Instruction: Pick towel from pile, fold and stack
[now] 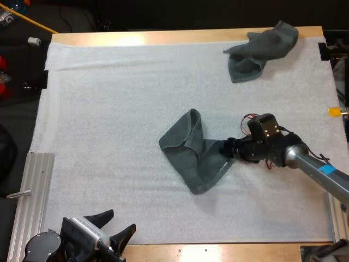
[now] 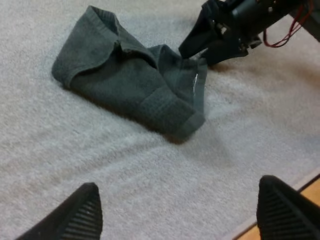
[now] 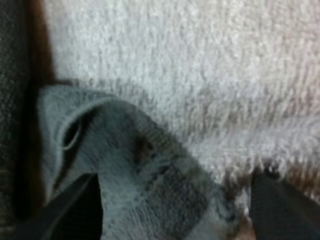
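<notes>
- Towel, dark grey-green, is lying near the middle of the white mat, well ahead of the left gripper, which is hovering over the mat's near left edge.
- Left gripper's fingers are standing wide apart and holding nothing, with bare mat under them; they are pointing toward the towel.
- Seen from the left wrist, the towel is sitting loosely doubled over. A rounded fold is bulging at one end, and a flatter banded flap is lying at the end nearer the other arm.
- Right gripper is reaching in low from the right and sitting at the towel's right edge.
- Its fingers are spread apart over a curled lip of cloth, with the mat showing beyond. Whether either finger is touching the cloth cannot be told.
- Second towel, crumpled, is lying at the mat's far right corner, well apart from both grippers, and is partly resting on the wooden table.
</notes>
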`<state>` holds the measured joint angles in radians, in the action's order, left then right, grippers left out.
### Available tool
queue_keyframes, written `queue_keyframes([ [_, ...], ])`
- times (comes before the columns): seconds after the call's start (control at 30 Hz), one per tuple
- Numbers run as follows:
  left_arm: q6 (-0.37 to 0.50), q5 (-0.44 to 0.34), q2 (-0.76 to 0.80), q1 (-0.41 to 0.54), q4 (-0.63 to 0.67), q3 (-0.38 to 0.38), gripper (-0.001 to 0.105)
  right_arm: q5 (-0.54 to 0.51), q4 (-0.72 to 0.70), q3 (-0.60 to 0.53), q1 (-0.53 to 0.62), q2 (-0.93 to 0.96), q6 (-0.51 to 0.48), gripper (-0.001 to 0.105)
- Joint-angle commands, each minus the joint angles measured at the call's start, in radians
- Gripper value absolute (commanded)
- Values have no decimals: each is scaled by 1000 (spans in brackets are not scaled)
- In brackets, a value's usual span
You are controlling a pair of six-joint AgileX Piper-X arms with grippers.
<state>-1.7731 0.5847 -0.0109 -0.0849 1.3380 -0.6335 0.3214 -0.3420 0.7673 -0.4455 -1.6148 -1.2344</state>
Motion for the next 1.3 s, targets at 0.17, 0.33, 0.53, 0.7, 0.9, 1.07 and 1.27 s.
queue_keyframes([
  [0.17,-11,19,-2,-6,20,-4,63,53,-12,-2,-2,-32,13,52],
  [0.33,-11,19,-2,-6,20,-4,63,53,-61,-2,-2,-31,-21,17],
  [0.53,-11,19,-2,-6,18,-4,63,-91,-84,-2,-2,40,-52,0],
  [0.7,-11,19,-2,-6,18,-4,63,-414,-189,0,-2,149,-108,0],
  [0.9,-9,19,-2,-6,18,-4,63,-714,-296,0,1,243,-216,0],
  [1.07,-6,19,-2,-6,18,-4,63,-829,-349,0,1,266,-245,0],
  [1.27,1,19,-2,-6,18,-4,63,-839,-402,0,1,267,-251,0],
])
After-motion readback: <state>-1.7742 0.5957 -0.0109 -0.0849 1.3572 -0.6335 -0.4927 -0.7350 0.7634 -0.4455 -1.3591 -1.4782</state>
